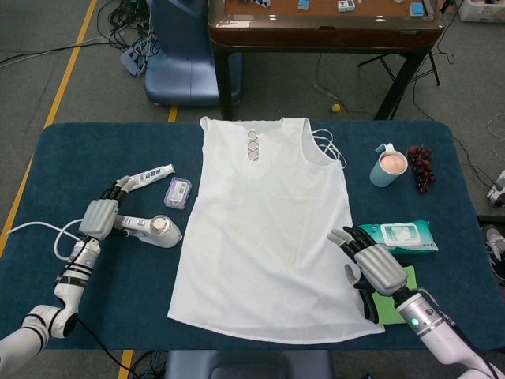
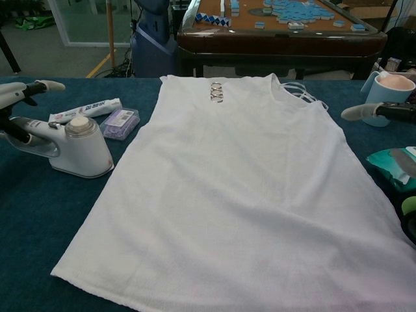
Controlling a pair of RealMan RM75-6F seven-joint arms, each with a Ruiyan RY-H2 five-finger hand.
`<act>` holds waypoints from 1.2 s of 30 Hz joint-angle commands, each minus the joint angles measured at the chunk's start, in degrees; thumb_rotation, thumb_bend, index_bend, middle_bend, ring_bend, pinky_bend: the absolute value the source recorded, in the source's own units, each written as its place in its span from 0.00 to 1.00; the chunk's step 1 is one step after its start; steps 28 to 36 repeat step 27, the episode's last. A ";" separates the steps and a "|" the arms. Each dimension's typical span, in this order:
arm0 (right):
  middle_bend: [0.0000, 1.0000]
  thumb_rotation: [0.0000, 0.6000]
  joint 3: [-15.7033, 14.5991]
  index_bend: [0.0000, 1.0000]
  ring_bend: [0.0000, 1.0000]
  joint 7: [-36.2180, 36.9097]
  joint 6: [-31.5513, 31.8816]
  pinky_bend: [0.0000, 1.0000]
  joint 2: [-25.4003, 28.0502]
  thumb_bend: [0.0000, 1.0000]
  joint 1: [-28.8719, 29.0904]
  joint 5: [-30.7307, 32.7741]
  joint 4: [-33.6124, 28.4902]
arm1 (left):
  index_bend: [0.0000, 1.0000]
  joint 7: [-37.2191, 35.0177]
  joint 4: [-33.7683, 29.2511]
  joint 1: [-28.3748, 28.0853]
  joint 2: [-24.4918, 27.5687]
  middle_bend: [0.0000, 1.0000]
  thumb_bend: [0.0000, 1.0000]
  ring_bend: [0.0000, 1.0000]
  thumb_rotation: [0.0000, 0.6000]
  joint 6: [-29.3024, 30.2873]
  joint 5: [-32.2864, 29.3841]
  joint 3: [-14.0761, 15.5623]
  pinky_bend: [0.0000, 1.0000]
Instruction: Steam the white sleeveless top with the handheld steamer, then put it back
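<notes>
The white sleeveless top [image 1: 264,229] [image 2: 240,195] lies flat in the middle of the blue table. The white handheld steamer [image 1: 154,230] [image 2: 71,146] stands on the table just left of the top, its handle pointing left. My left hand [image 1: 102,213] [image 2: 19,94] hovers at that handle with its fingers stretched out and apart, gripping nothing. My right hand [image 1: 375,268] [image 2: 370,112] is open beside the top's right edge near the hem, fingers spread, holding nothing.
A toothpaste tube [image 1: 146,178] and a small purple box [image 1: 177,193] lie behind the steamer. On the right are a blue cup [image 1: 388,166], grapes [image 1: 420,166], a wet-wipes pack [image 1: 397,235] and a green cloth [image 1: 398,296]. A wooden table [image 1: 323,31] stands beyond the far edge.
</notes>
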 commanded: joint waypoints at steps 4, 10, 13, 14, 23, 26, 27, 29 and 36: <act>0.09 1.00 1.05 0.03 0.00 -1.97 1.70 0.00 2.27 0.67 -1.39 2.18 -0.28 | 0.00 4.72 -6.99 3.31 4.97 0.00 0.17 0.00 1.00 5.05 -1.60 -1.44 0.13; 0.12 1.00 2.31 0.03 0.00 -4.11 7.19 0.00 2.65 0.54 -5.35 5.30 0.17 | 0.03 10.80 -16.10 9.04 9.85 0.00 0.17 0.02 1.00 13.07 -2.52 -1.31 0.13; 0.12 1.00 2.61 0.03 0.00 -6.32 9.95 0.00 2.91 0.47 -7.52 6.53 0.31 | 0.04 14.62 -22.11 12.16 12.74 0.02 0.17 0.02 1.00 15.63 -3.49 -0.52 0.13; 0.12 1.00 2.66 0.03 0.00 -6.78 10.57 0.00 3.03 0.47 -8.16 7.07 0.13 | 0.05 15.74 -23.68 13.04 13.48 0.02 0.17 0.02 1.00 16.40 -3.66 -0.20 0.13; 0.12 1.00 2.55 0.03 0.00 -7.79 16.26 0.00 4.09 0.47 -13.59 8.66 -1.23 | 0.07 23.37 -37.30 21.17 19.23 0.03 0.17 0.03 1.00 24.80 -4.26 2.39 0.13; 0.12 1.00 2.49 0.03 0.00 -7.10 16.93 0.00 4.02 0.47 -14.56 8.38 -1.18 | 0.08 25.06 -41.24 23.45 20.95 0.04 0.17 0.03 1.00 26.52 -4.04 3.58 0.13; 0.12 1.00 2.53 0.03 0.00 -7.09 16.96 0.00 3.97 0.47 -14.68 8.29 -1.10 | 0.09 25.44 -42.08 23.92 21.37 0.04 0.17 0.03 1.00 26.83 -3.93 3.84 0.13; 0.12 1.00 2.53 0.03 0.00 -7.09 16.96 0.00 3.97 0.47 -14.68 8.29 -1.10 | 0.09 25.44 -42.08 23.92 21.37 0.04 0.17 0.03 1.00 26.83 -3.93 3.84 0.13; 0.12 1.00 2.53 0.03 0.00 -7.09 16.96 0.00 3.97 0.47 -14.68 8.29 -1.10 | 0.09 25.44 -42.08 23.92 21.37 0.04 0.17 0.03 1.00 26.83 -3.93 3.84 0.13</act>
